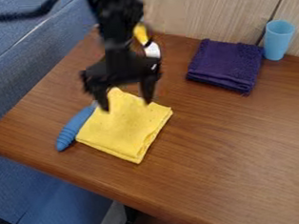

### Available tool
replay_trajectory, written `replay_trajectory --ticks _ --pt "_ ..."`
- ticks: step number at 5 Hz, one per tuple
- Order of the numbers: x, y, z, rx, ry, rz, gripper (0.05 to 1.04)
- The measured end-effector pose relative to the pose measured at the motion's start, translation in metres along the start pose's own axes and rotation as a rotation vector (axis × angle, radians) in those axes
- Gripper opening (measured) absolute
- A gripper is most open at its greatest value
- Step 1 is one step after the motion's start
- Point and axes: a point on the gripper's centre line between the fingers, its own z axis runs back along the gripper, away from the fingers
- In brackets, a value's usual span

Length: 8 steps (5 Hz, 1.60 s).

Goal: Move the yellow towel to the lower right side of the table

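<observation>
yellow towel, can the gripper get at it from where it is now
Likely yes. The gripper hangs open over the yellow towel, near its far corner, and nothing seems to lie on it; the blue handle is only at its edge.

From where I stand, the table looks like brown wood, its grain running under a smooth, low sheen. The panel behind has pale, matt wood grain. The yellow towel is soft, flat, matt cloth; the purple towel is thicker and rougher, with a nubbly pile. The light blue cup seems smooth plastic, and the blue handle looks like matt plastic, ribbed at its end. The claw is dull black.
</observation>
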Motion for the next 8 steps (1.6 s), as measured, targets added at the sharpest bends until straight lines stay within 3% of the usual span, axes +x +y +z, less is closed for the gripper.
replay_trajectory --ticks 1,2,4,5,8 --pt "-0.007 0.020 -0.019 0.035 0.035 0.029 1.000" --pt "-0.007 0.023 -0.029 0.062 0.032 0.010 1.001" --pt "-0.012 0.002 -0.031 0.060 0.021 -0.065 1.001" --pt "-0.015 -0.016 -0.031 0.071 0.038 -0.098 1.001" --pt "-0.084 -0.077 -0.024 -0.050 0.099 -0.361 0.999"
